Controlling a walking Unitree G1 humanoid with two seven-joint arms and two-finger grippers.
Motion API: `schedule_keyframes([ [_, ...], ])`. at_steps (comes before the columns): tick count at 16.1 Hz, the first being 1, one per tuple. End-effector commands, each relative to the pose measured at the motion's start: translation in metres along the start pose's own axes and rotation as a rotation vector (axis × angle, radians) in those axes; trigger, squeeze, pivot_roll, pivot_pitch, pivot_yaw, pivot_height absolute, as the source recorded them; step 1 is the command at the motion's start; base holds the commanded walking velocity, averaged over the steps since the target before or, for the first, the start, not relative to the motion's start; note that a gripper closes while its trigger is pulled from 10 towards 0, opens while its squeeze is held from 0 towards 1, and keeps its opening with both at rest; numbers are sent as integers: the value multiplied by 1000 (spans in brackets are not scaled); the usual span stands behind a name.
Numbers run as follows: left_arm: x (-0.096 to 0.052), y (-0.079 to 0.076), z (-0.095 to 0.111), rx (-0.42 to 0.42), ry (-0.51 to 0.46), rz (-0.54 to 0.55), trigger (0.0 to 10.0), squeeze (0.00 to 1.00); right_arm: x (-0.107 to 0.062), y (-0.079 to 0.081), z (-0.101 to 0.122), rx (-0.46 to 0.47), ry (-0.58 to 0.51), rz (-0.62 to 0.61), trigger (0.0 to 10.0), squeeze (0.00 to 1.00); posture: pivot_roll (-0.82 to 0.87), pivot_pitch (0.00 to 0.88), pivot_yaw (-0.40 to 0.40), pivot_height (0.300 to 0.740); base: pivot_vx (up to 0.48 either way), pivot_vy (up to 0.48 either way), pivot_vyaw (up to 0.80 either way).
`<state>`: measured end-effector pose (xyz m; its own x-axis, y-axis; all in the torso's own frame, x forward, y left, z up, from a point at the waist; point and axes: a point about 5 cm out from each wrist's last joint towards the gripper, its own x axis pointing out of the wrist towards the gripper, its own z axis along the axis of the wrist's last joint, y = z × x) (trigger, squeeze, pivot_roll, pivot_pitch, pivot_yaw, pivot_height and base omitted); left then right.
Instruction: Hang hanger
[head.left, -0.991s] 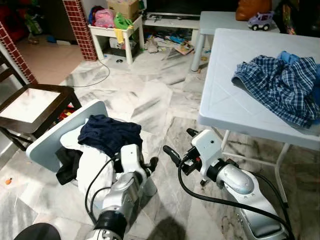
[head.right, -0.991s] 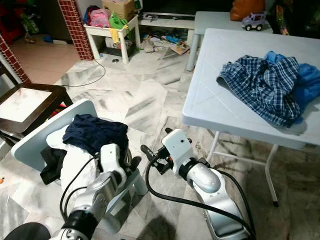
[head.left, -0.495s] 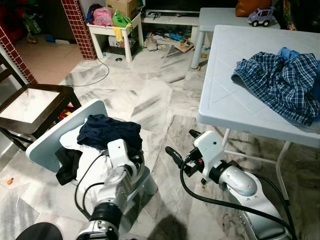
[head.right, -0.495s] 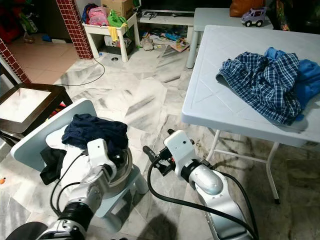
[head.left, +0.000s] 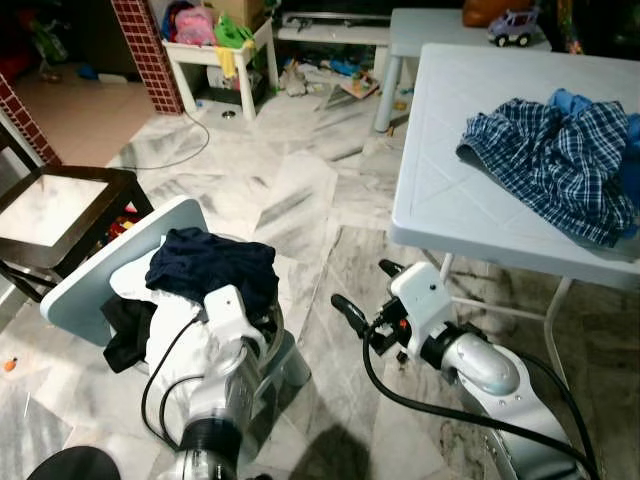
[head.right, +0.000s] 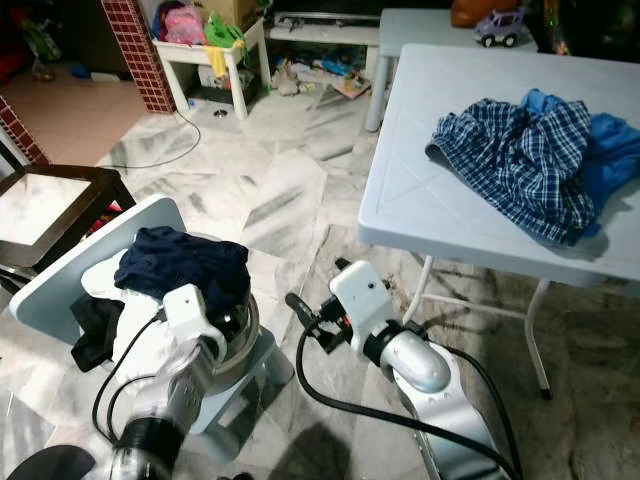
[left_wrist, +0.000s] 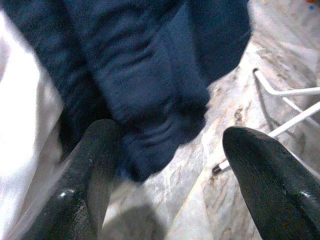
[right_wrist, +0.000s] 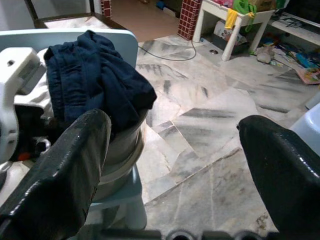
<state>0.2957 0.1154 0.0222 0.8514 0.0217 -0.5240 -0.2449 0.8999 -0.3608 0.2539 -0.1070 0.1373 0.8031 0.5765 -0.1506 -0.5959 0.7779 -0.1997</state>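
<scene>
Hanger: from where I stand I cannot tell where it is; it may be buried in the clothes, but no part of it can be made out. Far left of the laundry basket (head.right: 243, 328) stands a dark wooden chair with a pale seat. The basket itself sits on a pale blue plastic chair (head.left: 90, 275), whose back rises just left of it. A black cloth (head.left: 125, 335) hangs over the basket's left side, a white cloth (head.left: 165, 335) fills its middle, and a navy garment (head.left: 212, 265) lies crumpled on top. The left gripper (left_wrist: 170, 150) is at the basket's front edge, its fingers spread wide with a fold of the navy garment hanging between them; one finger (left_wrist: 95, 170) touches the cloth, the other is apart from it. Right of the basket, over the marble floor (head.left: 300, 200), the right gripper (head.left: 365, 290) hovers near but apart from it, its jaws spread and holding nothing, pointing towards the basket. A black cable (head.left: 400, 385) loops under that arm. Further right of the basket stands a white folding table (head.left: 470, 190), and on it lies a crumpled blue plaid shirt (head.left: 545, 165) touching a plain blue garment (head.right: 610, 150). Beyond, well apart from the basket, a toy car (head.left: 512, 25) sits on a second pale table.
</scene>
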Motion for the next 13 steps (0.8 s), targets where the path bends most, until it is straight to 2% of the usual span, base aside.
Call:
schedule_keyframes([
  [1, -2, 2, -1, 1, 12, 15, 10000, 0, 0, 1, 4, -3, -13, 7, 10000, 0, -235, 135, 38, 740, 0, 0, 0],
  [3, -9, 3, -18, 7, 59, 2, 10000, 0, 2, 5, 4, 3, -13, 24, 10000, 0, -215, 141, 26, 740, 0, 0, 0],
  [5, -7, 11, -23, -4, 84, 33, 10000, 0, 1, 8, 6, 1, -13, 42, 10000, 0, -217, 163, 18, 740, 0, 0, 0],
  [8, -7, 15, -16, -1, 79, 42, 10000, 0, -3, 11, 4, 8, -4, 45, 10000, 0, -210, 182, 12, 740, 0, 0, 0],
  [10, -1, 15, -9, -3, 75, 35, 10000, 0, -6, 15, 5, 18, -1, 44, 10000, 0, -219, 209, 11, 740, 0, 0, 0],
  [13, 7, 16, 9, -21, 8, 27, 10000, 0, -11, 15, 6, 28, 3, 12, 10000, 0, -245, 224, 24, 740, 0, 0, 0],
])
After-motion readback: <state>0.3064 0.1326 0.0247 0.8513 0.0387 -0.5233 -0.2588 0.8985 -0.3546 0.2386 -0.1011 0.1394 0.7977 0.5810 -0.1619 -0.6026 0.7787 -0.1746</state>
